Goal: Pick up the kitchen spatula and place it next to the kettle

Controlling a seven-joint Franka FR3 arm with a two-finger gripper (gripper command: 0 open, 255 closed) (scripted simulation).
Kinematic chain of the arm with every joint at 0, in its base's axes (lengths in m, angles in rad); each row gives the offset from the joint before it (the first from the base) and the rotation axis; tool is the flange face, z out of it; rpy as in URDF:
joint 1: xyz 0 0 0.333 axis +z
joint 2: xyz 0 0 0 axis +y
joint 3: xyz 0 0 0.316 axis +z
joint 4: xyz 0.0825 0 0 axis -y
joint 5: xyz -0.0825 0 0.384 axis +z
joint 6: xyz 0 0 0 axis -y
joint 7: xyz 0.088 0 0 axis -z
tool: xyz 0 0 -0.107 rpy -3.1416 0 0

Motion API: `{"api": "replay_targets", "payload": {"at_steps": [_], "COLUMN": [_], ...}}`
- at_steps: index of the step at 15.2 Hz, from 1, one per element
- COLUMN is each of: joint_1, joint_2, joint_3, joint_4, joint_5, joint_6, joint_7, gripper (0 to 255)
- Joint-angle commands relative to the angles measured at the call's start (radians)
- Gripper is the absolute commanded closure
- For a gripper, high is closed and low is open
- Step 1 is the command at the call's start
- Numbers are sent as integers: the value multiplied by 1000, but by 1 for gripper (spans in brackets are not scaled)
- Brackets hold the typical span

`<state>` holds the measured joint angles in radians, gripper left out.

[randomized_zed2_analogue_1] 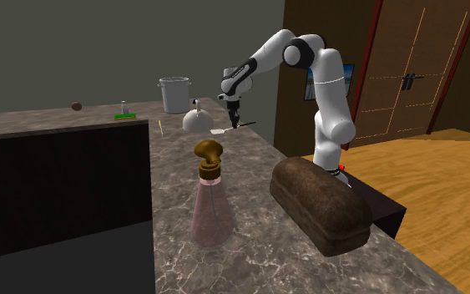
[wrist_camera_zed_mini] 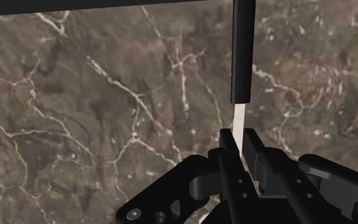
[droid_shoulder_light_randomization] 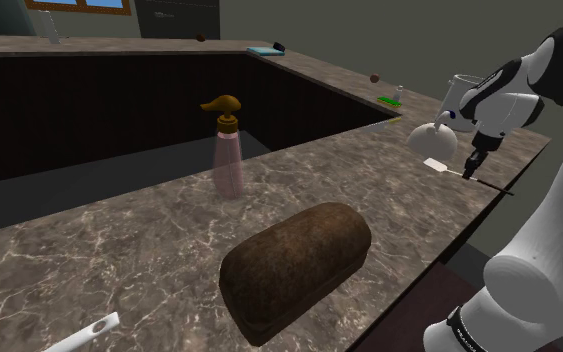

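Gripper [wrist_camera_zed_mini: 238, 139] is clenched on the spatula [wrist_camera_zed_mini: 242, 57]. Both fingers [wrist_camera_zed_mini: 226, 147] pinch the pale shaft just below the black handle. In the wrist view the blade end is hidden behind the hand and the handle is cut off by the frame.

In the shoulder view the spatula [droid_shoulder_light_randomization: 436, 164] sits at the far right end of the marble counter [droid_shoulder_light_randomization: 139, 240]. Its white blade is just beside the white kettle [droid_shoulder_light_randomization: 432, 140], on the near side. I cannot tell whether blade and kettle touch, or whether the blade rests on the stone. The gripper [droid_shoulder_light_randomization: 472, 168] covers the mid-shaft, and the handle tip reaches about to the counter's right edge.

The second exterior view agrees: the spatula [randomized_zed2_analogue_1: 219, 132] is just beside the kettle [randomized_zed2_analogue_1: 197, 121], under the gripper [randomized_zed2_analogue_1: 232, 119].

A grey stockpot [droid_shoulder_light_randomization: 461, 92] stands behind the kettle, partly hidden by the arm. A green item [droid_shoulder_light_randomization: 390, 99] lies to its left, too small to identify. At the shoulder view's lower left a white piece [droid_shoulder_light_randomization: 87, 333] is cut off by the frame and I cannot identify it.

Room to move: there is bare marble between the kettle and the pink soap dispenser [droid_shoulder_light_randomization: 228, 150], and more between the kettle and the brown loaf [droid_shoulder_light_randomization: 294, 265]. The counter drops off on its right side, close to the kettle. A dark recess borders the counter on the left.

The dispenser body is plain pink with a gold pump.
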<state>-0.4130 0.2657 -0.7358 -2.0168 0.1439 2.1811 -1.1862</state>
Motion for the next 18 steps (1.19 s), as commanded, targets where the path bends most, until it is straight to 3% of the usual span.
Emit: {"api": "replay_targets", "payload": {"at_steps": [1,6,10,18], "joint_1": [0,0,23,23], "joint_2": [0,0,-66,-66], "joint_3": [0,0,-19,-19], "joint_4": [0,0,64,64], "joint_5": [0,0,-56,-56], "joint_6": [0,0,-113,-113], "joint_7": [0,0,38,38], "gripper": [0,0,0,0]}}
